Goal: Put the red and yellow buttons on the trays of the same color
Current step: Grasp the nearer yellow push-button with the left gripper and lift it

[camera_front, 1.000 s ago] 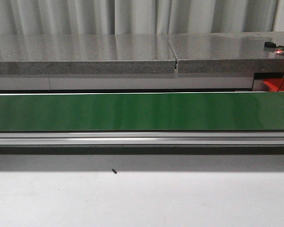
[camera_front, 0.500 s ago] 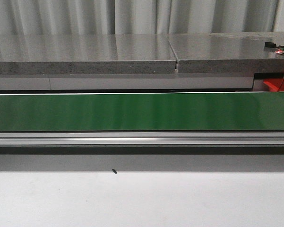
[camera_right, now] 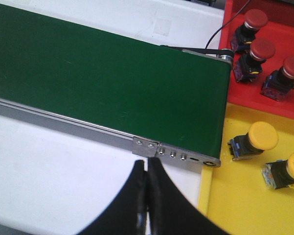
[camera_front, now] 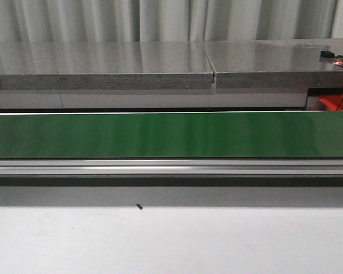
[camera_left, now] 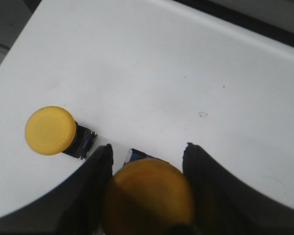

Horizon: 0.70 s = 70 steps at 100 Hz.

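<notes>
Red tray (camera_right: 264, 105) holds three red buttons (camera_right: 263, 49) in view; yellow tray (camera_right: 249, 196) beside it holds two yellow buttons (camera_right: 261, 137); no legible writing. Left end effector (camera_left: 147, 161) grasps a yellow button (camera_left: 149, 196), another (camera_left: 50, 130) lying just beside on the white desk (camera_left: 186, 88). Right end effector (camera_right: 147, 174) clenched, empty, near the green conveyor belt (camera_right: 102, 73); grey curtain (camera_front: 160, 20) behind.

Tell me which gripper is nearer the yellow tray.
Right. The right gripper hangs shut beside the yellow tray at the green conveyor belt's end; the left gripper holds a yellow button over the white table.
</notes>
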### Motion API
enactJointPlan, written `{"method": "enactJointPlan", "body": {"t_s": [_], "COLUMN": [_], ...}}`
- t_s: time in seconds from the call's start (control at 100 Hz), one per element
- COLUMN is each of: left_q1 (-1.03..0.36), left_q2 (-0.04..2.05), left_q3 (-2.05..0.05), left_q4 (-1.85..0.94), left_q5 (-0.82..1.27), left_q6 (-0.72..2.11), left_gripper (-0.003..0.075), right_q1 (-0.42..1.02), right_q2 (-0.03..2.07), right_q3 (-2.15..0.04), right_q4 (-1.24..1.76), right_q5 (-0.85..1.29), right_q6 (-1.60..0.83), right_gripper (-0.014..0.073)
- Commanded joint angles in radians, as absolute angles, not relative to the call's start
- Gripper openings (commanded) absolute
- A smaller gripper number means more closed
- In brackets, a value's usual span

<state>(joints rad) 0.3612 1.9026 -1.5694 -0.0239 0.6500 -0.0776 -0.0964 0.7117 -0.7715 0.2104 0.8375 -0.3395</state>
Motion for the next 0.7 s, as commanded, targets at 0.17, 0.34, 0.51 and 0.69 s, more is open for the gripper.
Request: {"method": "enactJointPlan", "body": {"t_s": [0.17,0.34,0.51,0.69], "left_q1": [0.284,0.224,0.185,0.178], "left_q2": [1.653,1.549,1.508,1.51], "left_q3": [-1.516,-1.405,-1.307,-1.232], "left_q4": [-0.085,-0.085,-0.088,-0.088], "left_q5": [0.656,0.657,0.648,0.598], "left_q6": [-0.078,-0.078,-0.078,-0.078], "left_gripper": [0.0152,0.0152,0.0152,0.0152], "right_q1": [-0.096,-0.096,-0.096,-0.096], "right_q2": [0.708,0.708,0.708,0.708], "right_q3": [-0.798,-0.798,-0.798,-0.798], "right_q4": [0.214,0.214,0.214,0.214], "right_q5": [0.778,0.778,0.778,0.778], "right_q6": [-0.34,-0.34,-0.34,-0.34], "right_gripper": [-0.0108,-0.0108,-0.0108,-0.0108]}}
